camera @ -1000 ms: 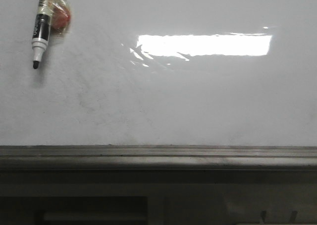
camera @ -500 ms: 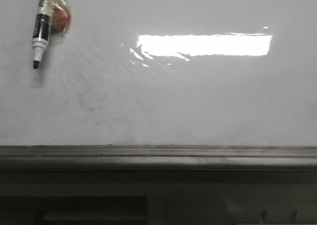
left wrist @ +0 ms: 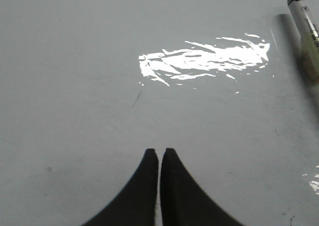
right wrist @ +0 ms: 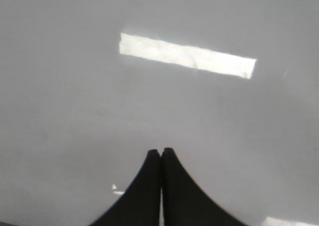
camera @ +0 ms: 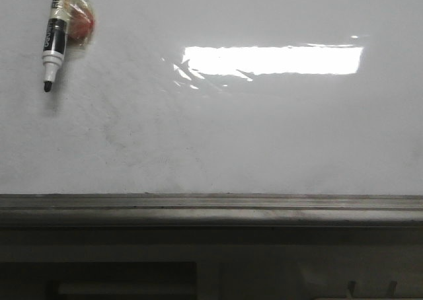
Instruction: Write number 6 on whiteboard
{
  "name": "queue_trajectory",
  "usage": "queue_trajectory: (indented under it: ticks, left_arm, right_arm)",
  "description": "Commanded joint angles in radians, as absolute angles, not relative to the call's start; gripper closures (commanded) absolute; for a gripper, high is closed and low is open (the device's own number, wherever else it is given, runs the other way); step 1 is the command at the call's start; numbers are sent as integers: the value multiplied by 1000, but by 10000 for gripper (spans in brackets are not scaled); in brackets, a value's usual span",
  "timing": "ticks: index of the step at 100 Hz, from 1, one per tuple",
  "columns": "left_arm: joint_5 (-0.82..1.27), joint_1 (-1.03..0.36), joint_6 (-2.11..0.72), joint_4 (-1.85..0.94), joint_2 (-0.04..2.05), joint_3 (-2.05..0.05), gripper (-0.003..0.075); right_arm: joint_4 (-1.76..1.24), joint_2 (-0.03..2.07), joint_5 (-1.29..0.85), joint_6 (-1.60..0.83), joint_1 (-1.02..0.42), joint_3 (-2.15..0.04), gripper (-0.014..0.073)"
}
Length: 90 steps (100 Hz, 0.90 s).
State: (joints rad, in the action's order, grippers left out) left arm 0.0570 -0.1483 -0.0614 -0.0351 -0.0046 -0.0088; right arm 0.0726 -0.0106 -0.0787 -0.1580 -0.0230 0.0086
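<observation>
Your marker (camera: 54, 36) runs off the top edge in the front view, so its upper end is unseen. The red thing (camera: 82, 25) behind it is too blurred to identify.

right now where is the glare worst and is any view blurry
Front view: a sharp bright rectangle of glare on the whiteboard, marker crisp. Left wrist view: the glare looks broken and ragged, left claw in dark silhouette. Right wrist view: softest overall, a slanted glare bar above the right claw.

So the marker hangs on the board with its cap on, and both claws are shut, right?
Not quite: the marker on the whiteboard is uncapped, its black tip bare in the front view. Both the left gripper and right gripper are shut.
</observation>
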Motion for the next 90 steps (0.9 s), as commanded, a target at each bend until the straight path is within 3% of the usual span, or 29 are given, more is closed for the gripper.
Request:
queue_trajectory:
  ticks: [1, 30, 64, 76, 90]
  left_arm:
    - [-14, -155, -51, -42, -35, 39, 740]
    - [-14, -155, -51, -76, -35, 39, 740]
    - [-82, -155, -51, -549, -35, 39, 741]
    - [-97, -155, -51, -680, -35, 9, 741]
    - [29, -155, -51, -654, -7, -105, 741]
  right_arm:
    - [83, -28, 0, -157, -16, 33, 659]
    - [-17, -28, 37, -157, -16, 33, 659]
    - [-509, -28, 75, -157, -16, 31, 658]
    - [-522, -27, -6, -157, -16, 9, 657]
    - [-521, 22, -128, -157, -16, -74, 638]
